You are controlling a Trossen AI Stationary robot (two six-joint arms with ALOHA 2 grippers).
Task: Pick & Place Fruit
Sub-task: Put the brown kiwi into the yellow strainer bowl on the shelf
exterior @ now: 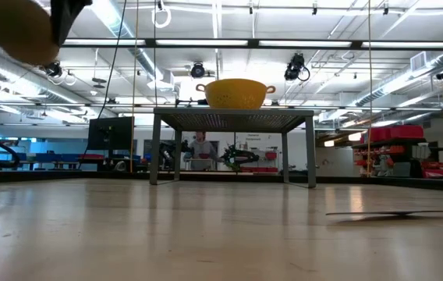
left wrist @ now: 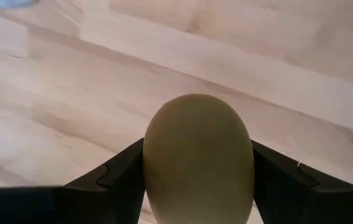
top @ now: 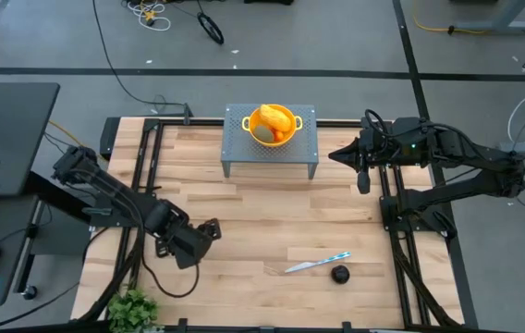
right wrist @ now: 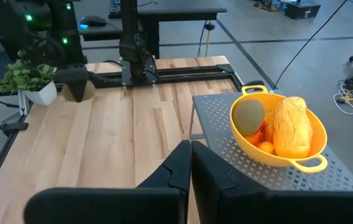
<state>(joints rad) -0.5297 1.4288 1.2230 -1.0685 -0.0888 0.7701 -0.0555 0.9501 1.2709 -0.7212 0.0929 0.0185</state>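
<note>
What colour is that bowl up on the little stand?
Yellow bowl; right wrist view shows it best.

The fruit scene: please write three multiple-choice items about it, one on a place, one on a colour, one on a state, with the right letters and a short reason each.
1. Where does the yellow bowl stand?
A. on the grey perforated stand
B. on the bare table
C. on the floor

2. What colour is the knife handle?
A. red
B. pale blue
C. black

3. What is the left gripper doing?
A. hanging open and empty
B. resting in the bowl
C. holding an olive-brown oval fruit

Answers:
1 A, the high view shows the bowl on the stand.
2 B, the handle looks pale blue beside the dark round fruit.
3 C, the left wrist view shows the fingers clamping it.
</note>
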